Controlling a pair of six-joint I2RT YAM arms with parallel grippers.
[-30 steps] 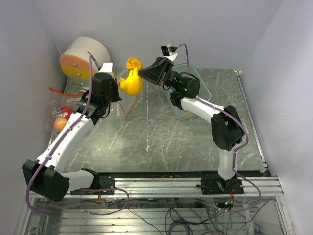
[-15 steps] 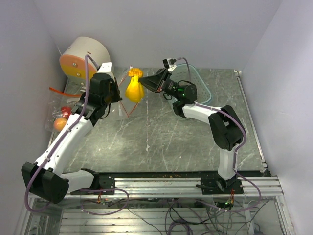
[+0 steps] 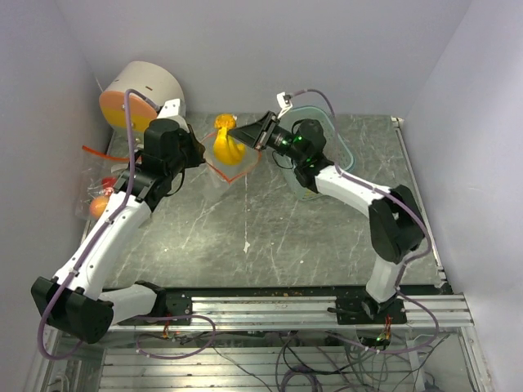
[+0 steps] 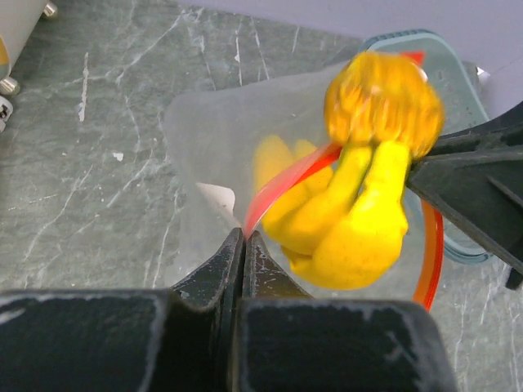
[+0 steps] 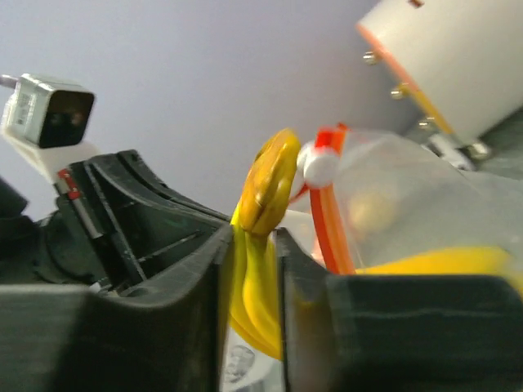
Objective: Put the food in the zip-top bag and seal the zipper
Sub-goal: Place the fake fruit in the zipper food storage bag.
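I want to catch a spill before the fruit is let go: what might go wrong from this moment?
1. The banana, held at its stem by the right gripper, seems to straddle the red zipper rim of the zip-top bag. Released here, it may catch on the rim or tip out.
2. The left gripper pinches only one edge of the bag. The banana's weight may pull the film free or fold the mouth shut.
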